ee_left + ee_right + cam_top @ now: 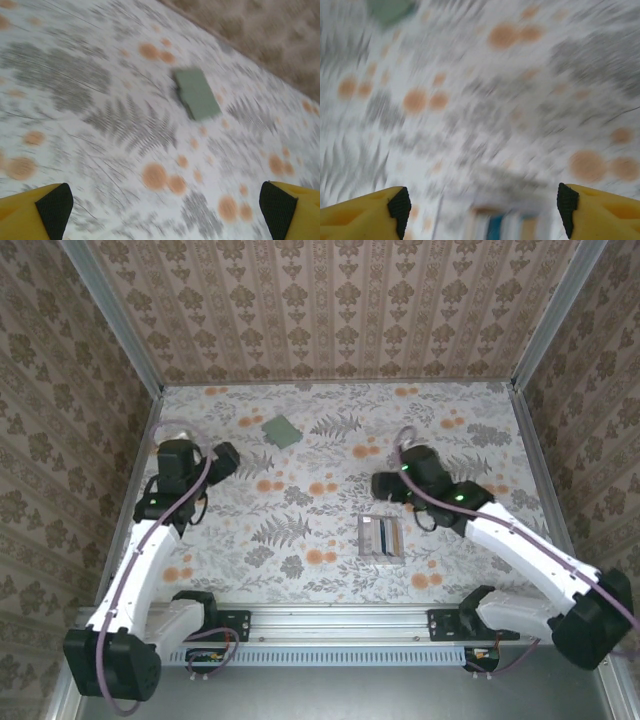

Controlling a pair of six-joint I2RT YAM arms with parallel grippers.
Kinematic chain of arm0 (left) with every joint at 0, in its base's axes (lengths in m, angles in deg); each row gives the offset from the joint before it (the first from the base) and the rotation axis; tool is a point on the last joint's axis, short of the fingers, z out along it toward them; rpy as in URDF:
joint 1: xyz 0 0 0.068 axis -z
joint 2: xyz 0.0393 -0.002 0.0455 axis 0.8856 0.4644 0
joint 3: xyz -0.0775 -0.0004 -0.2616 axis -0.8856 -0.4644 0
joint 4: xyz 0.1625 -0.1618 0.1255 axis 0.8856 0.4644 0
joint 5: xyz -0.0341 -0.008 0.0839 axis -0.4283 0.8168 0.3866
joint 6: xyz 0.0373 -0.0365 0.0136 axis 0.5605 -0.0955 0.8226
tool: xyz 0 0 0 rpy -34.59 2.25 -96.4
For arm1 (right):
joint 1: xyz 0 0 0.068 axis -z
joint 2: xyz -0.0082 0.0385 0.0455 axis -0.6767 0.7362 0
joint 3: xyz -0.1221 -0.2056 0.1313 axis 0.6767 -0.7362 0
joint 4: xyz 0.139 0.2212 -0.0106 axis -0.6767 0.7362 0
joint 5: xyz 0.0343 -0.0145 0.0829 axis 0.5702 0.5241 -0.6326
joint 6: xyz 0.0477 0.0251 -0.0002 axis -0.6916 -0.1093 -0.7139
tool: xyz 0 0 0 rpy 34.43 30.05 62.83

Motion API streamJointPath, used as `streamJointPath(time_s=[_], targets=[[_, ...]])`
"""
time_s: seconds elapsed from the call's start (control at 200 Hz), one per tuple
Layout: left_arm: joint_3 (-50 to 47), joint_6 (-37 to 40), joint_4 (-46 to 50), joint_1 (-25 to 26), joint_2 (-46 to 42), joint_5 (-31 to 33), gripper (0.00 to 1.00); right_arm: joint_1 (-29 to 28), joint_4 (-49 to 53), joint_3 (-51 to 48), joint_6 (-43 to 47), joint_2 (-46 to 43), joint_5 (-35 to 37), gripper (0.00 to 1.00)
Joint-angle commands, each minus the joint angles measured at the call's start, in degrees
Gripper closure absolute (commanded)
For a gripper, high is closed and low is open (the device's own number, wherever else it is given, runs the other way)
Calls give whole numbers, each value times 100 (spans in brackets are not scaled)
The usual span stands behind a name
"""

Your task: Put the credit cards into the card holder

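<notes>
Looking down from above, the holder [281, 430] sat in the upper left of the tabletop [300, 575], apparently folded shut. The cards [381, 537] stood on edge in a tight row in a clear box lower right of centre, well apart from it. My guess was they'd been set up like that so each could be picked off singly.

The left pincer [226, 457] hung just lower left of the holder, fingers spread wide with nothing in them, probably lined up to open or pin it. The right pincer [384, 485] hovered just above the cards in frame, also spread and empty. Its wrist view was badly smeared, with the cards at the bottom edge.

The surface was a floral cloth, orange blooms and grey ferns, boxed in by tan patterned walls [330, 310].
</notes>
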Motion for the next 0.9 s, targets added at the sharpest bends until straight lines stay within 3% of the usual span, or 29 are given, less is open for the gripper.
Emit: streamJointPath(time_s=[0.0, 0.115, 0.2, 0.36, 0.54, 0.895], targets=[[602, 956, 1054, 537, 443, -506, 0, -778, 1584, 472, -888, 402, -38, 32], [1361, 945, 2043, 644, 1249, 246, 0, -1579, 1888, 731, -1687, 800, 38, 37], [1548, 890, 2070, 674, 1545, -169, 0, -1847, 2257, 1040, -2085, 1141, 320, 40], [1052, 395, 1346, 694, 1575, -741, 0, -2115, 2293, 1256, -2427, 1692, 756, 50], [977, 362, 1545, 688, 1488, -106, 0, -2182, 2344, 1435, -2713, 2337, 1119, 53], [1003, 362, 1591, 696, 1658, -332, 0, -2358, 2598, 1834, -2690, 3179, 1647, 71]])
